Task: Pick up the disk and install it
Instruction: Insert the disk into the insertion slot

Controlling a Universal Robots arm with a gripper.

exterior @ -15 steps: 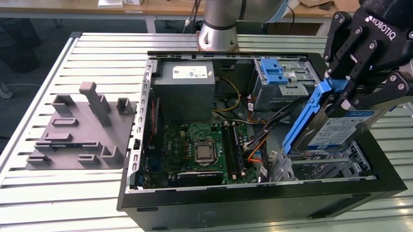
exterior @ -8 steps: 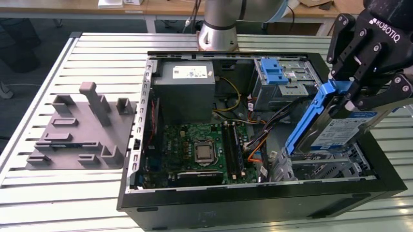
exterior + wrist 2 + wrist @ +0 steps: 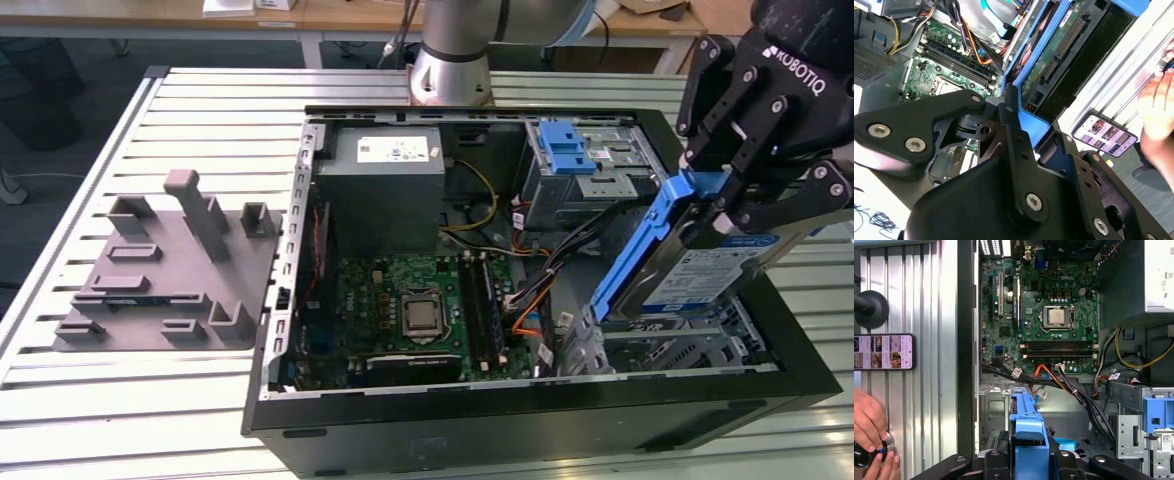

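End effector [image 3: 731, 190] is clamped on the disk [image 3: 705, 272] by its blue carrier edge, at the exterior view's upper right. Disk hangs tilted, lower end just at the drive cage [image 3: 674, 345] in the case [image 3: 534, 430], lower right of that view. Risks, imo: tilt vs. cage walls, so carrier could jam or twist out of the grip. Cables [image 3: 527, 300] beside the cage could get pinched. A person's hand [image 3: 869, 427] at the table [image 3: 929, 290] near the case is a collision hazard.

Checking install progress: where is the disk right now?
At the exterior view's right, the disk hangs tilted in the pincer, over the drive cage in the computer case.
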